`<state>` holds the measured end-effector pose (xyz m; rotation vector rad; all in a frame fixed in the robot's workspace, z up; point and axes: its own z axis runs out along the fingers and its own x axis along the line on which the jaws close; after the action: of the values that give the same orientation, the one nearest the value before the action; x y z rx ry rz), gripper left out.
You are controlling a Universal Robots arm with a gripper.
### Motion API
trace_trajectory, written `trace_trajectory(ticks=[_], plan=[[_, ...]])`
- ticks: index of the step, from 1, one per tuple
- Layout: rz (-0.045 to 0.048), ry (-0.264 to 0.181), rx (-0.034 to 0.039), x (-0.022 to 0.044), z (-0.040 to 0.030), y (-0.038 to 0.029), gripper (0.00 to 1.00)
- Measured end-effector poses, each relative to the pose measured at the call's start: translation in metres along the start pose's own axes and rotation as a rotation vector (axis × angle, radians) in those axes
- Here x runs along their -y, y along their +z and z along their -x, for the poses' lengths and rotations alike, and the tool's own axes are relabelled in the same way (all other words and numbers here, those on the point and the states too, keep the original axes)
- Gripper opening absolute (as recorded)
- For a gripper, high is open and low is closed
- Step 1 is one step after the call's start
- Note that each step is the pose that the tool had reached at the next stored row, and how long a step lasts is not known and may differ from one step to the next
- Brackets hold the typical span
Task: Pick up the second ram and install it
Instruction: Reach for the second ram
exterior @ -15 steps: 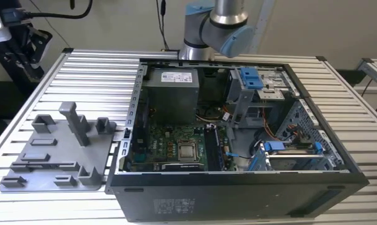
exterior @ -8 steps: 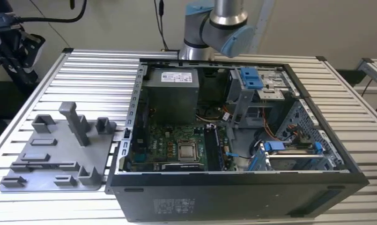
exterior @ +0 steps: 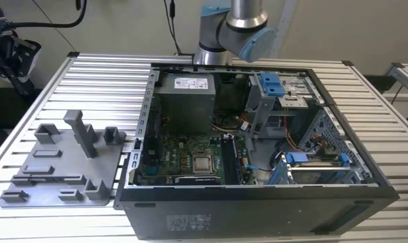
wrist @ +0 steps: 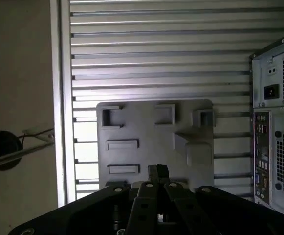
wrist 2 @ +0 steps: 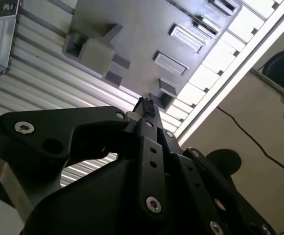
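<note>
Hanging above the grey fixture tray (wrist: pixel 146 129), gripper (wrist: pixel 158 170) jaws closed tight together, computer case (wrist: pixel 278 122) beside tray

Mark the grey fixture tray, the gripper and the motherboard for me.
grey fixture tray (exterior: pixel 62 186): exterior view, on the flat base among its posts.
gripper (wrist: pixel 157 170): first wrist view, midway between its fingertips.
motherboard (exterior: pixel 170 147): exterior view, on the bare green board surface inside the case.
</note>
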<state>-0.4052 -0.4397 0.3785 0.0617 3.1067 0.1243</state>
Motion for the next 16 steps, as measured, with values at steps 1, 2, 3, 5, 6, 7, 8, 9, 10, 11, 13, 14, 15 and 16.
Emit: trace_trajectory(ticks=[1,2,3,5,6,7,8,9,10,11,13,14,15,16], plan=[[0.0002,-0.006,0.0009,0.0001,-0.0002,0.0000,0.11],[0.0002,-0.011,0.0009,0.0001,-0.0004,0.0000,0.11],[0.0007,-0.016,0.0006,0.0001,-0.0006,0.0000,0.11],[0.0022,-0.019,-0.0020,0.0001,-0.0010,0.0002,0.11],[0.0034,-0.019,-0.0087,0.0002,-0.0010,0.0002,0.11],[0.0040,-0.019,-0.0131,0.0004,-0.0011,0.0006,0.11],[0.0043,-0.019,-0.0148,0.0009,-0.0011,0.0010,0.11],[0.0044,-0.019,-0.0165,0.0016,-0.0011,0.0014,0.11],[0.0045,-0.019,-0.0170,0.0025,-0.0011,0.0019,0.11],[0.0048,-0.019,-0.0169,0.0040,-0.0010,0.0022,0.11],[0.0047,-0.019,-0.0170,0.0076,-0.0009,0.0025,0.11],[0.0047,-0.019,-0.0171,0.0098,-0.0008,0.0027,0.11],[0.0047,-0.019,-0.0171,0.0120,-0.0007,0.0028,0.11],[0.0047,-0.019,-0.0171,0.0143,-0.0006,0.0029,0.11]])
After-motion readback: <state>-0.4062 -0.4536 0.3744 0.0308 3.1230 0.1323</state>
